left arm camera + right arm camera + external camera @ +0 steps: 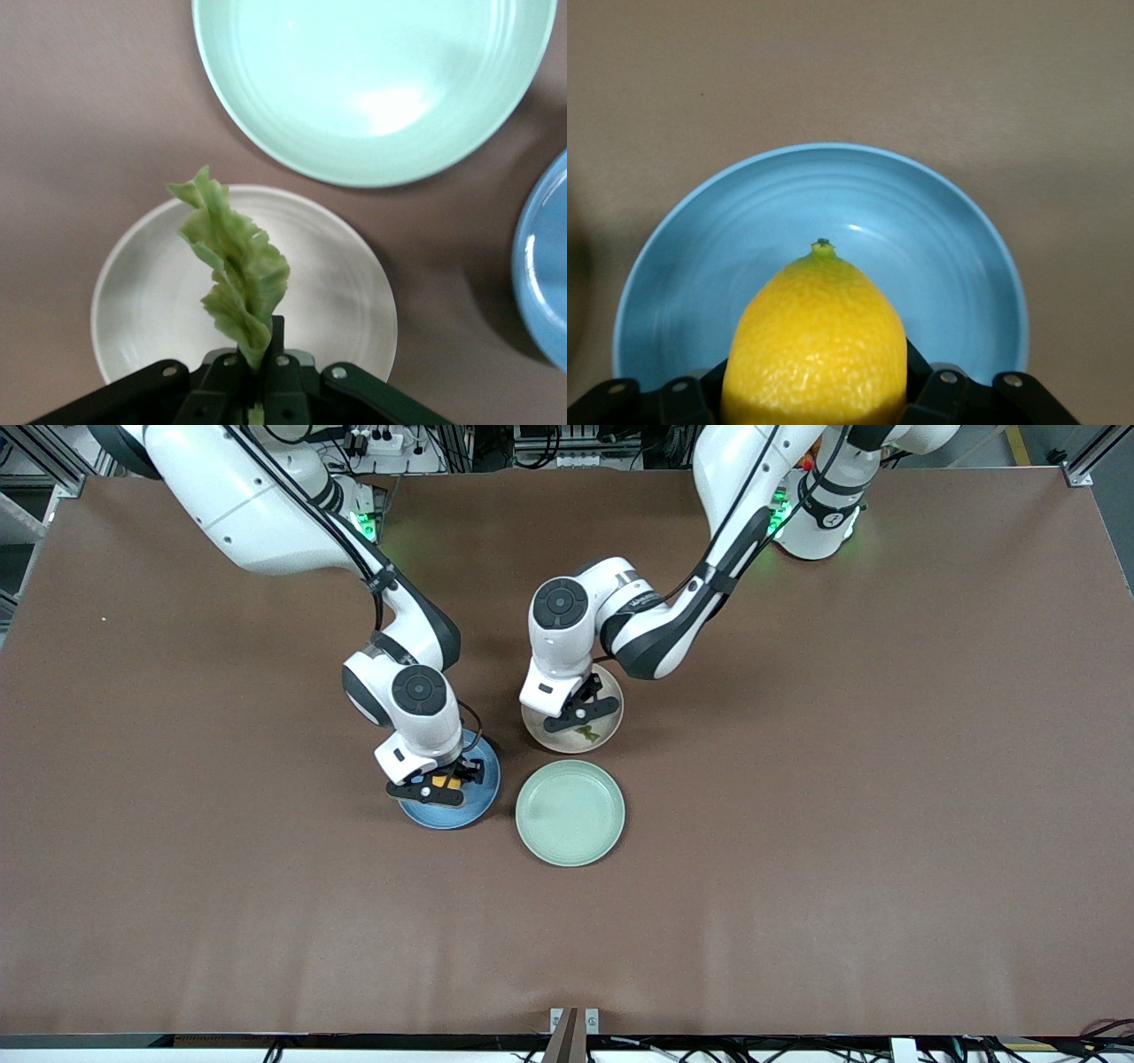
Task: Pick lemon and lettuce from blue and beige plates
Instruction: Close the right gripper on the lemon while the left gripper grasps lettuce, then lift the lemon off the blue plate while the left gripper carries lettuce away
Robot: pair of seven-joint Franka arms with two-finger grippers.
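Note:
My right gripper [440, 783] is shut on a yellow lemon [446, 782] and holds it over the blue plate [483, 795]. In the right wrist view the lemon [817, 341] fills the space between the fingers, above the blue plate [833, 190]. My left gripper [580, 713] is shut on a green lettuce leaf [586, 733] over the beige plate [613, 695]. In the left wrist view the leaf [237, 270] sticks out from the shut gripper [263, 376] above the beige plate [142, 292].
A pale green plate [570, 812] lies beside the blue plate and nearer to the front camera than the beige plate. It also shows in the left wrist view [372, 80]. Bare brown table [842, 779] lies all around the three plates.

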